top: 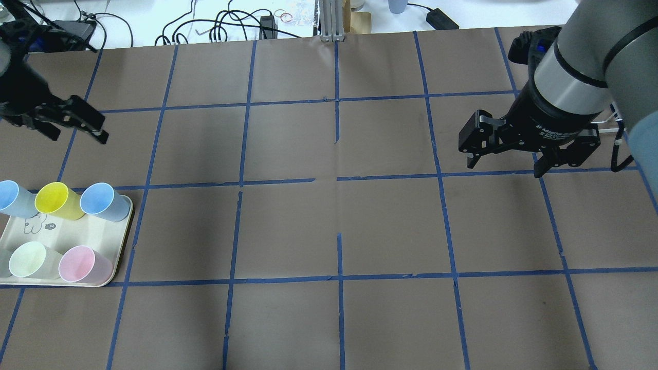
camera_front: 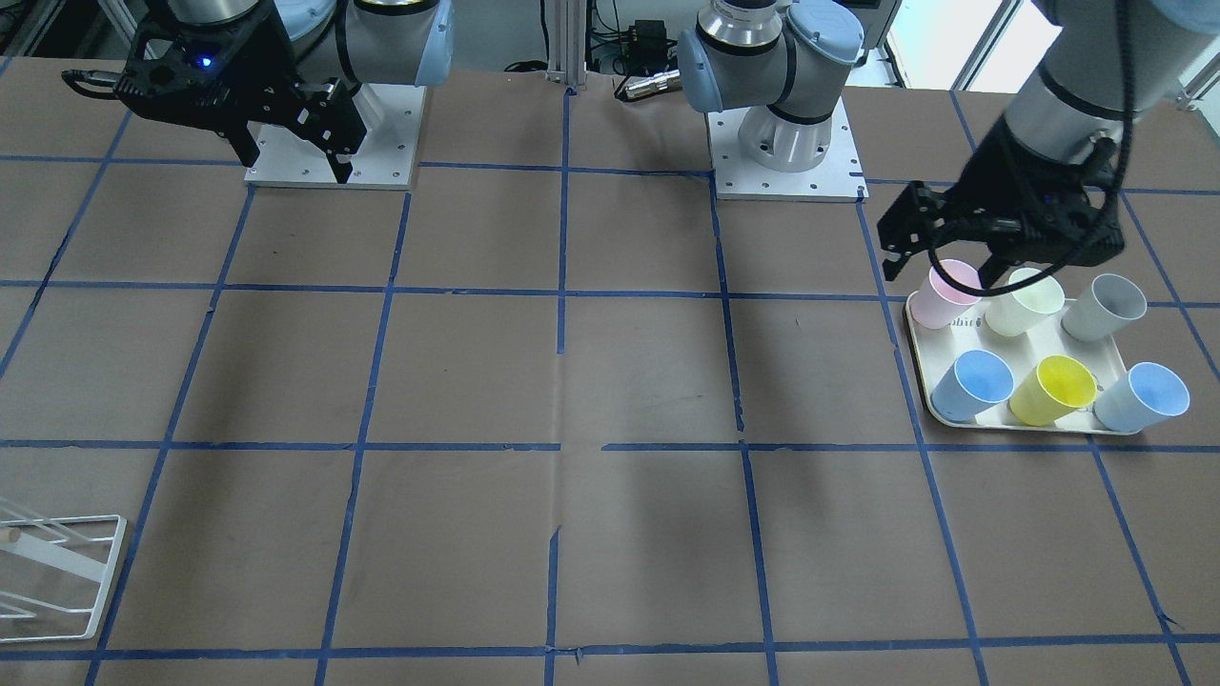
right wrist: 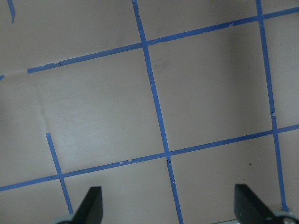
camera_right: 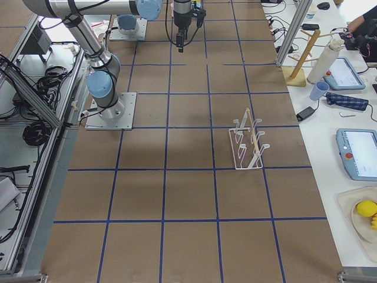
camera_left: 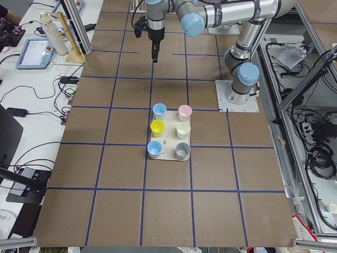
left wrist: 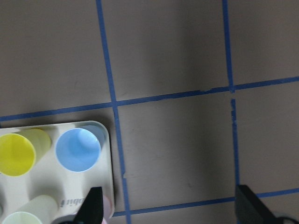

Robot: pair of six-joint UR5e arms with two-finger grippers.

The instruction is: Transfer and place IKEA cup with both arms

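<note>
The IKEA cup [camera_front: 1106, 307] is a plain pale grey-white tumbler. It stands upright in a corner of a cream tray [camera_front: 920, 367], in the row nearest the robot; it also shows in the exterior left view [camera_left: 182, 151]. It is out of the left wrist view. My left gripper [camera_front: 939, 267] hangs open and empty above bare table beside the tray, well clear of the grey cup. It also shows in the overhead view [top: 76, 134]. My right gripper [top: 505, 167] hangs open and empty over bare table, far from the tray.
The tray [top: 121, 241] also holds a pale green-cream cup [camera_front: 1025, 300], a yellow cup [camera_front: 1053, 389] and two light blue cups [camera_front: 972, 384], all upright. A white wire rack [camera_front: 57, 572] stands on the right arm's side near the operators' edge. Blue tape lines grid the brown table.
</note>
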